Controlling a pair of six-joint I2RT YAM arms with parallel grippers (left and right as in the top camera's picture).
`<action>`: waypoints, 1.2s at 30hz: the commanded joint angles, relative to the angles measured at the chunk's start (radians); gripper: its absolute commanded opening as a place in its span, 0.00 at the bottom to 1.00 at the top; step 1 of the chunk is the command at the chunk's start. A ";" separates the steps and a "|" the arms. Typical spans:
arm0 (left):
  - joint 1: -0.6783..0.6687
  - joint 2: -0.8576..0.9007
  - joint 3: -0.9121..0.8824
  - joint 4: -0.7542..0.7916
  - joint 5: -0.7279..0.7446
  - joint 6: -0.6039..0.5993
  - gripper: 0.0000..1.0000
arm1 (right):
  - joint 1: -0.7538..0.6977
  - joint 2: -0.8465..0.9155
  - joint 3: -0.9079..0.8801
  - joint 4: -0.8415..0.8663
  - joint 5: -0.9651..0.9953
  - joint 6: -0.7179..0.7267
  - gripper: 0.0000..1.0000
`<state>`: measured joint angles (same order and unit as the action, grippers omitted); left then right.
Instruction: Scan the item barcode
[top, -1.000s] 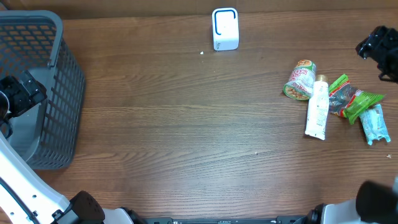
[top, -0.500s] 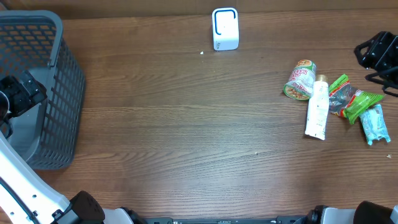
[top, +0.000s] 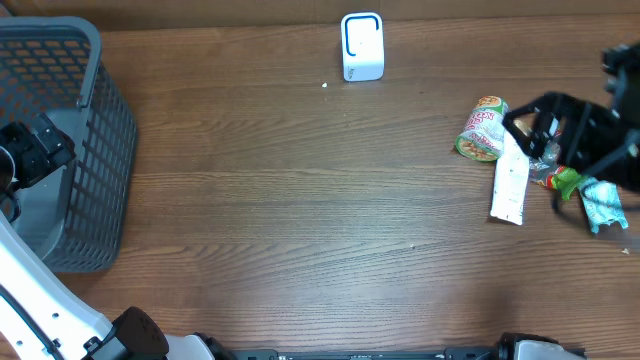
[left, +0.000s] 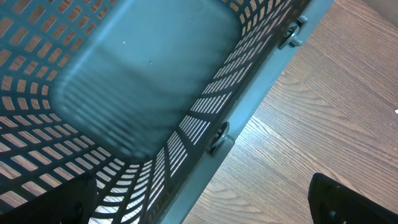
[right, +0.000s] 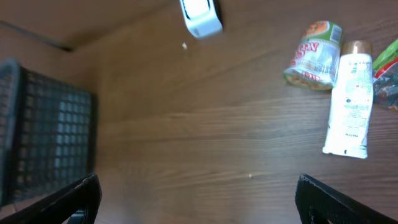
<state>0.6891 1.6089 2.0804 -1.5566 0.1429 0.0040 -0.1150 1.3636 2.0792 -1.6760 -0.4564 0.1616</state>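
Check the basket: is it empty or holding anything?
Empty, as far as visible: the basket floor shows bare in the left wrist view.

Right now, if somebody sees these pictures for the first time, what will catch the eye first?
Probably the white tube and the snack cup lying at the right, with the open right gripper above them. Then the grey basket at the far left and the white scanner at the back.

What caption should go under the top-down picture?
Open right gripper above the white tube, scanner at the table's far edge, basket on the left.
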 joint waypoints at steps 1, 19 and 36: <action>0.002 0.000 0.002 0.001 0.005 0.016 1.00 | 0.005 -0.082 0.015 0.024 0.052 0.035 1.00; 0.002 0.000 0.002 0.001 0.005 0.016 0.99 | 0.113 -0.299 -0.383 0.446 0.456 -0.134 1.00; 0.002 0.000 0.002 0.001 0.005 0.016 1.00 | 0.251 -1.036 -1.700 1.480 0.455 -0.143 1.00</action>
<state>0.6891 1.6089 2.0804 -1.5562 0.1425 0.0040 0.1272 0.4156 0.4858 -0.2321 -0.0105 0.0254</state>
